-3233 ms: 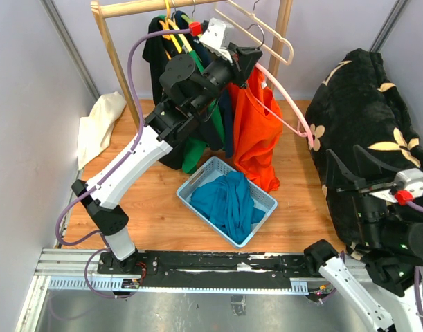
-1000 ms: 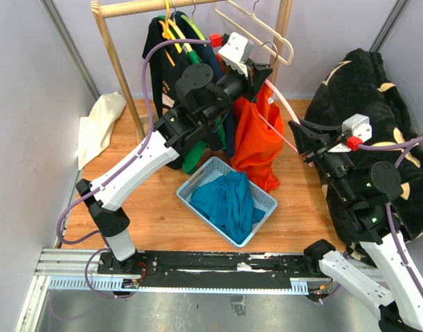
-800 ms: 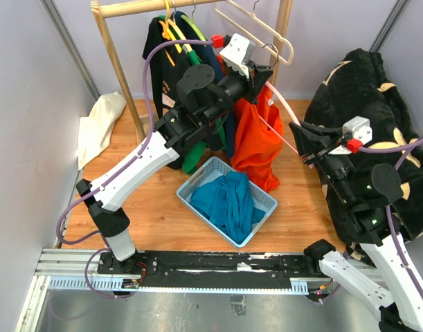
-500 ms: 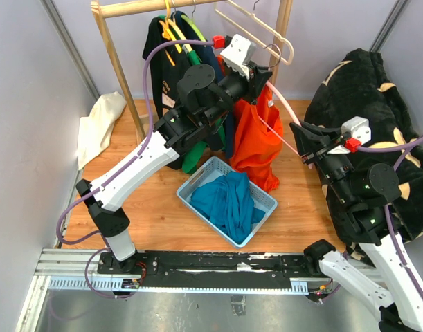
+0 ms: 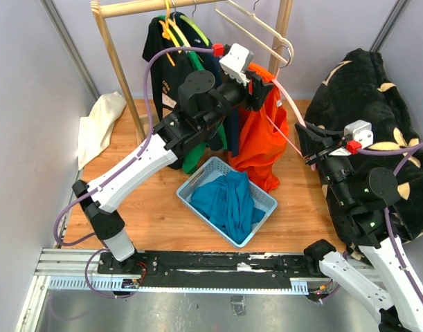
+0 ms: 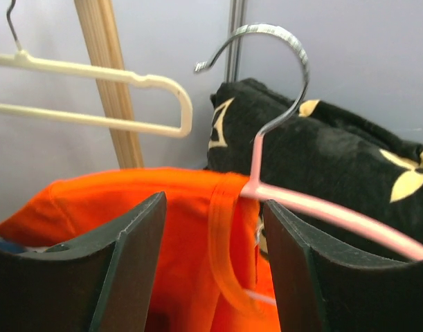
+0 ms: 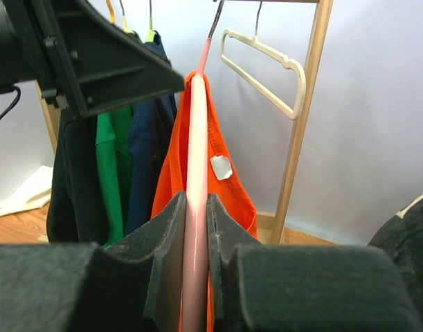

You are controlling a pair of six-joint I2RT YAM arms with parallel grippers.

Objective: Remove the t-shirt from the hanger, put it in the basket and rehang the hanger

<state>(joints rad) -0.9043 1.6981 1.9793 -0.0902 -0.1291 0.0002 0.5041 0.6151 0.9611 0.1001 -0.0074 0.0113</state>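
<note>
The orange t-shirt (image 5: 261,138) hangs on a pink hanger (image 5: 293,114) with a metal hook (image 6: 289,76) that is free of the rail. My left gripper (image 5: 265,87) is open at the top of the shirt. In the left wrist view the orange collar (image 6: 225,242) lies between its fingers (image 6: 131,263) without being pinched. My right gripper (image 5: 309,136) is shut on the hanger's lower right arm. In the right wrist view the pink bar (image 7: 196,207) runs straight up between the pressed pads, with the t-shirt (image 7: 228,183) draped beyond.
A blue basket (image 5: 261,200) with a teal garment stands on the floor below the shirt. The wooden rack (image 5: 114,62) carries dark and green garments (image 5: 190,142) and an empty cream hanger (image 5: 256,28). A black floral blanket (image 5: 377,104) lies at right, a white cloth (image 5: 100,124) at left.
My left gripper has opened and let go of the shirt's collar, shifting slightly down. The shirt's top has spread over the hanger. The right gripper keeps its grip on the hanger.
</note>
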